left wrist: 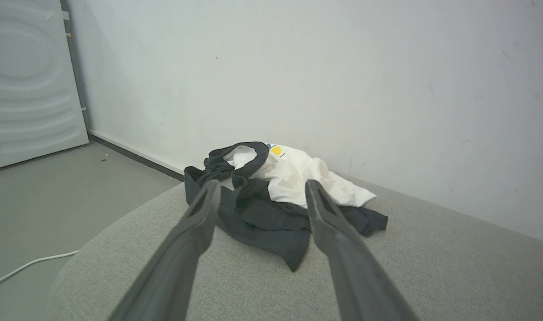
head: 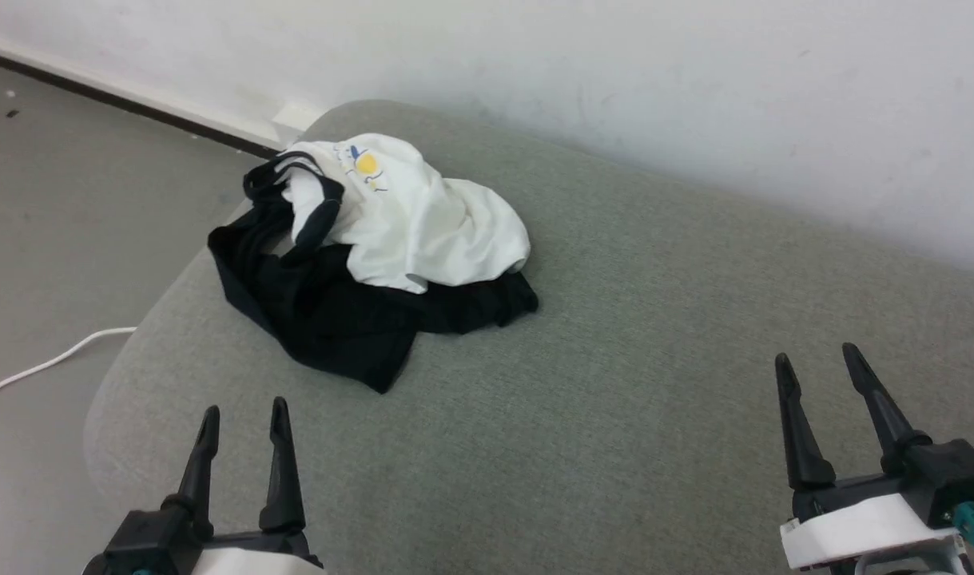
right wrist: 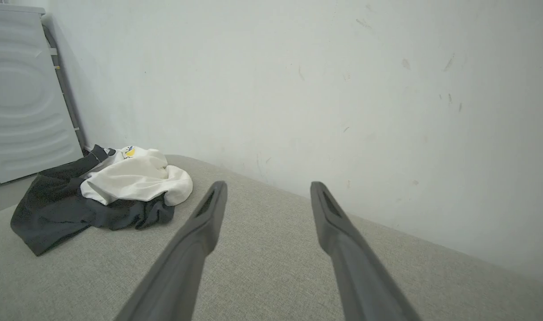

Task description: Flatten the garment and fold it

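Where the grey cushion point(head: 654, 359) nears the wall point(head: 694, 80): white-and-black long-sleeved shirt point(head: 391, 231), heaped, crumpled.
Left claw point(head: 245, 406) and right claw point(head: 814, 352) both spread wide, empty, well apart from it.

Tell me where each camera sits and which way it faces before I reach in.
Head view: high on the robot, looking forward and down at the shirt crumpled on the grey cushion by the wall; left gripper lower left, right gripper lower right, both open.
Left wrist view: low over the cushion, aimed straight at the shirt; its own fingers flank it.
Right wrist view: low, aimed at the wall; its fingers show, shirt off to the left.
Shared: both wrist views show the shirt, wall and a white panel at left.
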